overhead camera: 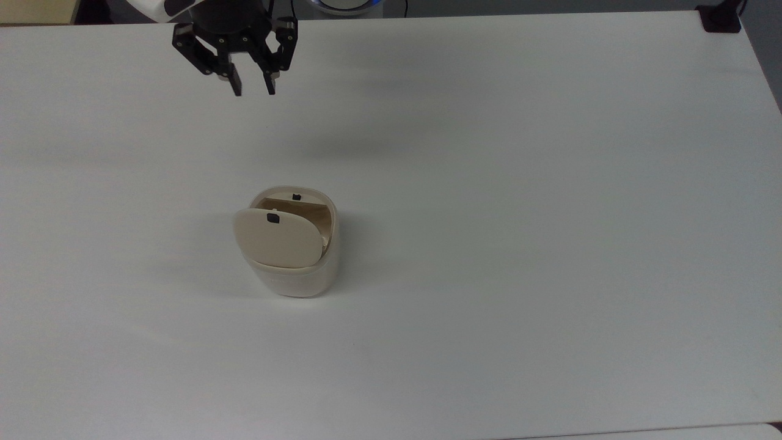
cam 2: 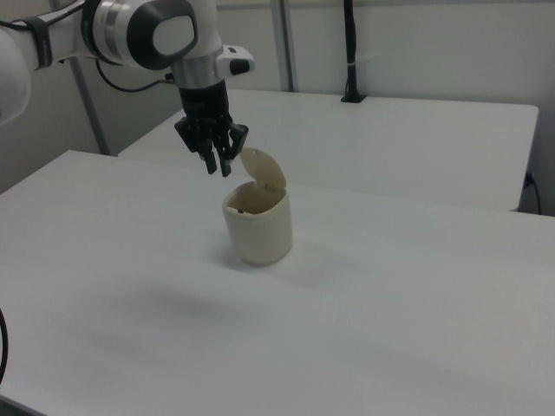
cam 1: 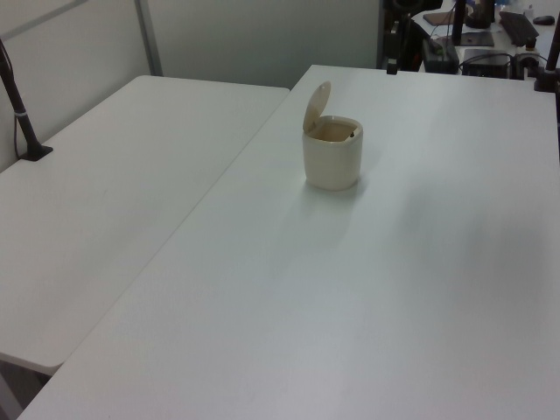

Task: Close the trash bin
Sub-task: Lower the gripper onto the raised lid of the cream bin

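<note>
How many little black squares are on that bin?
2. One sits on the raised lid, near its upper edge in the top view; the other is on the bin rim at the far side of the opening. Others may be hidden.

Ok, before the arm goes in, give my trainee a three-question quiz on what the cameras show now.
1. True or false: the hinged flat lid of the small cream-beige plastic trash bin is shut flat.
2. In the top view, the black two-finger gripper is: A) touching the lid, B) apart from the bin, toward the top view's upper left, C) inside the bin.
3. What surface does the bin stand on?

Key: 1 false, the lid stands raised. 2 B. 3 the white table.
</note>
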Robot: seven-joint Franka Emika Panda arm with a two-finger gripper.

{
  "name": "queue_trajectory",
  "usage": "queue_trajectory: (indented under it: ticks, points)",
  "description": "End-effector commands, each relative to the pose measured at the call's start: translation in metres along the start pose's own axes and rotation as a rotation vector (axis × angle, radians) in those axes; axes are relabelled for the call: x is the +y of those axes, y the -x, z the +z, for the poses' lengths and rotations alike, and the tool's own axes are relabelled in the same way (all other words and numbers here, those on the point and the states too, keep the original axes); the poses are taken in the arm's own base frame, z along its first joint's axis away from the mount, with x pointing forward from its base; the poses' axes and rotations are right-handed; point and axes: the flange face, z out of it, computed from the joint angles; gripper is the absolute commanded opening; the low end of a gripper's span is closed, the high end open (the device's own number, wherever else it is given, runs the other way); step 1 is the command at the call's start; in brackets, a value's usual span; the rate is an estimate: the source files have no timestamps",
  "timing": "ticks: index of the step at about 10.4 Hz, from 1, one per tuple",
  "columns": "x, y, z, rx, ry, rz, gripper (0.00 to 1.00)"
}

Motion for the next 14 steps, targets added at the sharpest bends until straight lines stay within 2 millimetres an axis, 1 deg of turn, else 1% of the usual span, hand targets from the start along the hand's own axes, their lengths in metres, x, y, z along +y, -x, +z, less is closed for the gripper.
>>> queue_trajectory:
  ticks: [1,2,4,5,6,8,9,11,12,13,14]
  points:
    - [0.003,-0.017,0.001,0.058,-0.091,0.005,0.08]
    - [-0.004,-0.024,-0.001,0.084,-0.107,0.005,0.05]
    - [-0.002,-0.039,-0.020,0.246,-0.120,0.034,0.04]
    - [-0.004,-0.048,-0.024,0.319,-0.107,0.044,0.04]
    - [-0.010,-0.061,-0.019,0.381,-0.090,0.038,0.04]
    - [-0.003,-0.078,-0.015,0.498,-0.053,0.052,0.05]
    - [-0.004,-0.088,-0.005,0.547,-0.030,0.051,0.06]
    - [-0.011,-0.107,0.022,0.599,-0.003,0.042,0.06]
    - [-0.016,-0.114,0.041,0.598,0.001,0.036,0.06]
    - [-0.024,-0.122,0.051,0.598,0.005,0.024,0.06]
    - [-0.026,-0.127,0.059,0.587,0.013,0.017,0.06]
